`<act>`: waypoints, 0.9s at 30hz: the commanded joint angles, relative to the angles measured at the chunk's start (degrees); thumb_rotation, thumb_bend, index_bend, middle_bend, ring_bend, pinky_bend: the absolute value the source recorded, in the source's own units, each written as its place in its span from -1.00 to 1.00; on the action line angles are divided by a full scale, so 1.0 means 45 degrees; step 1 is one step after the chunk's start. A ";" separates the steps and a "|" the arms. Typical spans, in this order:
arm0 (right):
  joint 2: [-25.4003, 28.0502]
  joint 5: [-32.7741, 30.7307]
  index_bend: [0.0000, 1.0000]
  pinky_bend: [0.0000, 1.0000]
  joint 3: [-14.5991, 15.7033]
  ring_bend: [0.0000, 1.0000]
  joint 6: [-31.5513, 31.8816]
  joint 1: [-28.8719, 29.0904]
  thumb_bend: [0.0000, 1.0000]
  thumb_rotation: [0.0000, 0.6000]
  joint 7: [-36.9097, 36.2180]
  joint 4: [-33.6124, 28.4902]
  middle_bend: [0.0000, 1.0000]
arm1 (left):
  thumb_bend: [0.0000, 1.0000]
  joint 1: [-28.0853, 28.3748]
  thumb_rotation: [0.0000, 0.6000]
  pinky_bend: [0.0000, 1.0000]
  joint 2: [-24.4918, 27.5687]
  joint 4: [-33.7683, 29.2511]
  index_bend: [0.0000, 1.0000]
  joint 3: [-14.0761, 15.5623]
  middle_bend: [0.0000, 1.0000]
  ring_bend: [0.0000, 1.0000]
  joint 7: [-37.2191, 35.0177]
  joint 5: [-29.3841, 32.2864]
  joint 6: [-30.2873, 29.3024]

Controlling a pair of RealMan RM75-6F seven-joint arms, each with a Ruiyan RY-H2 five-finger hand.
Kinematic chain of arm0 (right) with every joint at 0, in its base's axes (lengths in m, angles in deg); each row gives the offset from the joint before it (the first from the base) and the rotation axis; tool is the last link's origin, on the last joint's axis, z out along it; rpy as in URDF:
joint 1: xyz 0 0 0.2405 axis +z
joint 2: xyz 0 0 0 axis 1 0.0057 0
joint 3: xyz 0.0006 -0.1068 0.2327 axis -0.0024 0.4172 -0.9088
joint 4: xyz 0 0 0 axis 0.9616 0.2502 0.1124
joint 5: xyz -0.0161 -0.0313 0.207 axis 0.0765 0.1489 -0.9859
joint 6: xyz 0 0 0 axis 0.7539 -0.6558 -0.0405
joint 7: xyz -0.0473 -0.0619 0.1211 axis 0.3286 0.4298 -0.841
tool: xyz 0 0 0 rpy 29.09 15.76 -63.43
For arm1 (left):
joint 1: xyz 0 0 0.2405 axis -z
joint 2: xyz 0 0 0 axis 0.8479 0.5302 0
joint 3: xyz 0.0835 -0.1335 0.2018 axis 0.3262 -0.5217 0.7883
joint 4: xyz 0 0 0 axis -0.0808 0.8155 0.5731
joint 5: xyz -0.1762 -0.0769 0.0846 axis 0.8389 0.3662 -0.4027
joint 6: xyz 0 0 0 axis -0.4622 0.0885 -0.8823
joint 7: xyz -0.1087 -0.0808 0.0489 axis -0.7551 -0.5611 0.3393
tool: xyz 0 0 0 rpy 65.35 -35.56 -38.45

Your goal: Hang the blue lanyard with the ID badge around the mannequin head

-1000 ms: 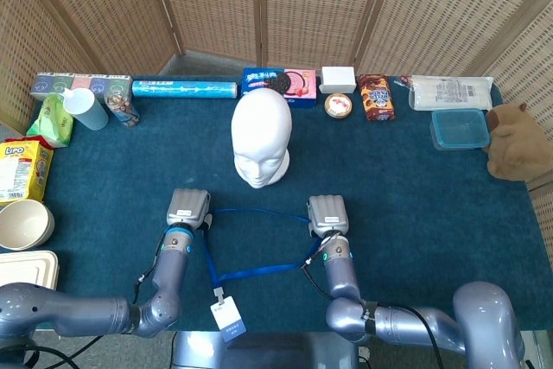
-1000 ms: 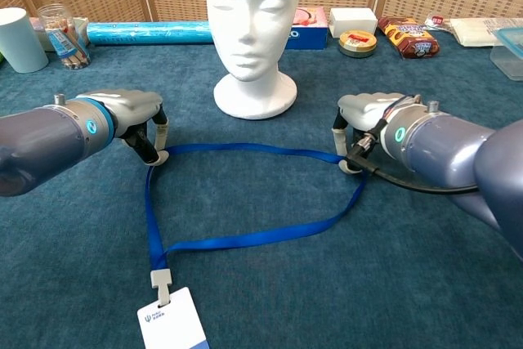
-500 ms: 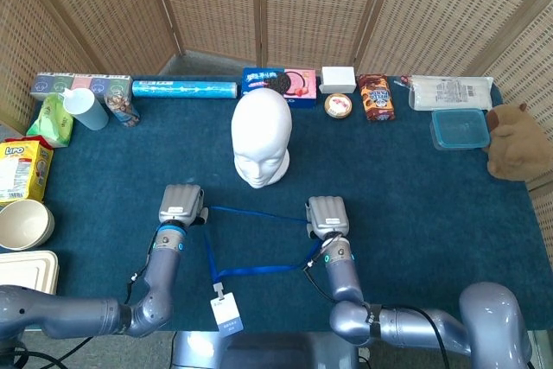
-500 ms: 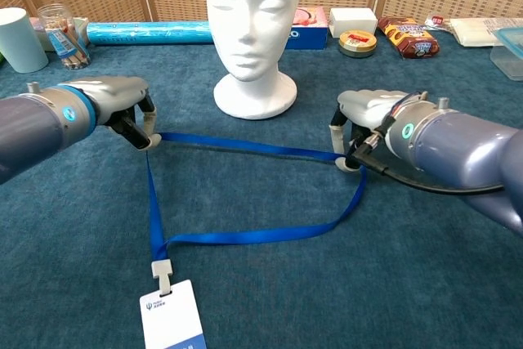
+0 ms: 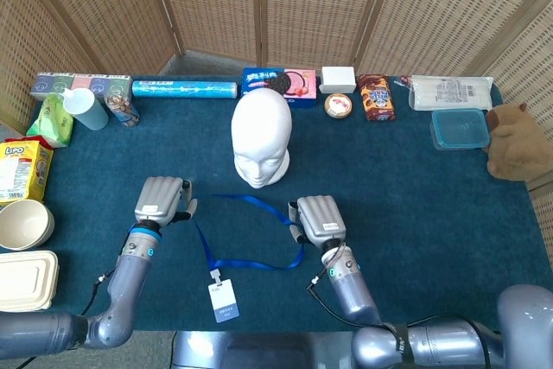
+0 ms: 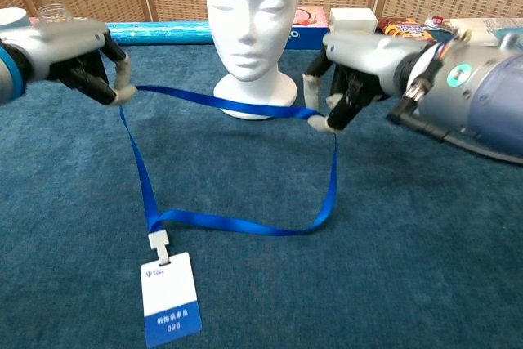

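The white mannequin head (image 5: 261, 137) (image 6: 250, 26) stands upright at mid table, facing me. A blue lanyard (image 5: 244, 235) (image 6: 237, 161) is stretched in the air in front of it. My left hand (image 5: 160, 200) (image 6: 82, 59) pinches the strap's left end. My right hand (image 5: 318, 219) (image 6: 359, 67) pinches its right end, near the head's base. The strap's loop sags to the blue cloth (image 6: 392, 226). The white and blue ID badge (image 5: 222, 301) (image 6: 170, 298) hangs from the strap's left side near the front edge.
Along the back edge lie a blue roll (image 5: 184, 89), a cookie box (image 5: 279, 84), a white box (image 5: 338, 79), a round tin (image 5: 338, 106) and snack packs (image 5: 377, 97). A cup (image 5: 82, 108) and bowls (image 5: 24, 224) sit left, a plastic container (image 5: 459, 128) and plush toy (image 5: 518, 141) right.
Both hands have risen off the cloth with the lanyard ends, lifting the strap level with the head's base. The left hand moved mainly up, the badge shifted slightly toward the head.
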State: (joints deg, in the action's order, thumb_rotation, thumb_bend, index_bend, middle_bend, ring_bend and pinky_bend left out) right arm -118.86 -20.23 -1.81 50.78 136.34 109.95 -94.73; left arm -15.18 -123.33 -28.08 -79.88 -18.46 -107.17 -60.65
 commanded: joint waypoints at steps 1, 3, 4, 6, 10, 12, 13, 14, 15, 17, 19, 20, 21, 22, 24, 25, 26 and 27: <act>0.0886 0.0612 0.22 1.00 -0.0318 1.00 -0.0082 -0.0180 -0.07 1.00 -0.0646 -0.1258 0.96 | -0.11 -0.0271 0.72 1.00 0.0750 -0.0849 0.27 -0.0167 1.00 1.00 -0.0435 -0.0696 -0.0326; 0.1347 0.0696 0.22 1.00 -0.0530 1.00 -0.0218 -0.0214 -0.07 1.00 -0.0911 -0.1798 0.96 | -0.10 -0.0336 0.72 1.00 0.1156 -0.1261 0.27 -0.0349 1.00 1.00 -0.0637 -0.0924 -0.0392; 0.1644 0.0729 0.22 1.00 -0.0714 1.00 -0.0283 -0.0233 -0.07 1.00 -0.1110 -0.2113 0.96 | -0.10 -0.0361 0.72 1.00 0.1443 -0.1529 0.27 -0.0494 1.00 1.00 -0.0762 -0.1029 -0.0399; 0.2126 0.0819 0.22 1.00 -0.1062 1.00 -0.0296 -0.0256 -0.07 1.00 -0.1381 -0.2584 0.97 | -0.11 -0.0355 0.71 1.00 0.1915 -0.1962 0.27 -0.0830 1.00 1.00 -0.0966 -0.1172 -0.0417; 0.3042 0.0753 0.23 1.00 -0.1609 1.00 -0.0348 -0.0265 -0.07 1.00 -0.1869 -0.3261 0.97 | -0.10 -0.0176 0.73 1.00 0.2716 -0.2568 0.27 -0.1458 1.00 1.00 -0.1180 -0.1192 -0.0235; 0.3360 0.0699 0.23 1.00 -0.1841 1.00 -0.0348 -0.0255 -0.07 1.00 -0.2104 -0.3414 0.97 | -0.10 -0.0060 0.72 1.00 0.2967 -0.2796 0.27 -0.1725 1.00 1.00 -0.1246 -0.1134 -0.0160; 0.3545 0.0622 0.23 1.00 -0.2003 1.00 -0.0397 -0.0248 -0.07 1.00 -0.2331 -0.3499 0.97 | -0.10 0.0013 0.72 1.00 0.3088 -0.2920 0.27 -0.1898 1.00 1.00 -0.1318 -0.1108 -0.0137; 0.3693 0.0559 0.23 1.00 -0.2127 1.00 -0.0462 -0.0241 -0.07 1.00 -0.2511 -0.3553 0.97 | -0.10 0.0066 0.72 1.00 0.3155 -0.2990 0.27 -0.2017 1.00 1.00 -0.1377 -0.1106 -0.0130; 0.3831 0.0532 0.24 1.00 -0.2250 1.00 -0.0508 -0.0233 -0.07 1.00 -0.2688 -0.3580 0.97 | -0.10 0.0122 0.73 1.00 0.3212 -0.3050 0.27 -0.2127 1.00 1.00 -0.1425 -0.1090 -0.0125; 0.4147 0.0463 0.24 1.00 -0.2466 1.00 -0.0662 -0.0191 -0.07 1.00 -0.3026 -0.3592 0.98 | -0.10 0.0266 0.72 1.00 0.3334 -0.3182 0.27 -0.2350 1.00 1.00 -0.1474 -0.0967 -0.0098; 0.4467 0.0377 0.24 1.00 -0.2681 1.00 -0.0844 -0.0139 -0.07 1.00 -0.3364 -0.3584 0.98 | -0.11 0.0406 0.72 1.00 0.3425 -0.3308 0.27 -0.2557 1.00 1.00 -0.1532 -0.0768 -0.0077; 0.4572 0.0337 0.24 1.00 -0.2730 1.00 -0.0913 -0.0104 -0.07 1.00 -0.3471 -0.3550 0.98 | -0.11 0.0458 0.72 1.00 0.3453 -0.3343 0.27 -0.2618 1.00 1.00 -0.1546 -0.0679 -0.0074; 0.4674 0.0280 0.24 1.00 -0.2830 1.00 -0.0982 -0.0065 -0.07 1.00 -0.3625 -0.3513 0.98 | -0.11 0.0519 0.72 1.00 0.3468 -0.3372 0.27 -0.2713 1.00 1.00 -0.1587 -0.0599 -0.0088; 0.4788 0.0205 0.24 1.00 -0.2895 1.00 -0.1080 -0.0021 -0.07 1.00 -0.3745 -0.3479 0.98 | -0.11 0.0578 0.72 1.00 0.3476 -0.3384 0.27 -0.2777 1.00 1.00 -0.1603 -0.0508 -0.0094; 0.4984 0.0086 0.24 1.00 -0.3060 1.00 -0.1229 0.0118 -0.07 1.00 -0.3988 -0.3284 0.98 | -0.11 0.0713 0.71 1.00 0.3452 -0.3384 0.27 -0.2922 1.00 1.00 -0.1695 -0.0344 -0.0110; 0.5060 0.0018 0.24 1.00 -0.3114 1.00 -0.1313 0.0180 -0.07 1.00 -0.4092 -0.3205 0.98 | -0.11 0.0772 0.71 1.00 0.3433 -0.3373 0.27 -0.2973 1.00 1.00 -0.1730 -0.0251 -0.0107; 0.5148 -0.0095 0.24 1.00 -0.3230 1.00 -0.1470 0.0271 -0.07 1.00 -0.4306 -0.3074 0.98 | -0.11 0.0859 0.72 1.00 0.3387 -0.3343 0.27 -0.3072 1.00 1.00 -0.1814 -0.0129 -0.0113; 0.5206 -0.0166 0.24 1.00 -0.3296 1.00 -0.1580 0.0333 -0.08 1.00 -0.4461 -0.2958 0.99 | -0.11 0.0920 0.71 1.00 0.3344 -0.3297 0.27 -0.3139 1.00 1.00 -0.1879 -0.0067 -0.0126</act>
State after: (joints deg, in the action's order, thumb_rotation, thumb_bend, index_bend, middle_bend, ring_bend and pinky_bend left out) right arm -96.09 -20.25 -15.90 44.64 137.18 91.08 -108.97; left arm -11.36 -108.08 -43.08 -93.67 -26.59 -107.82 -61.16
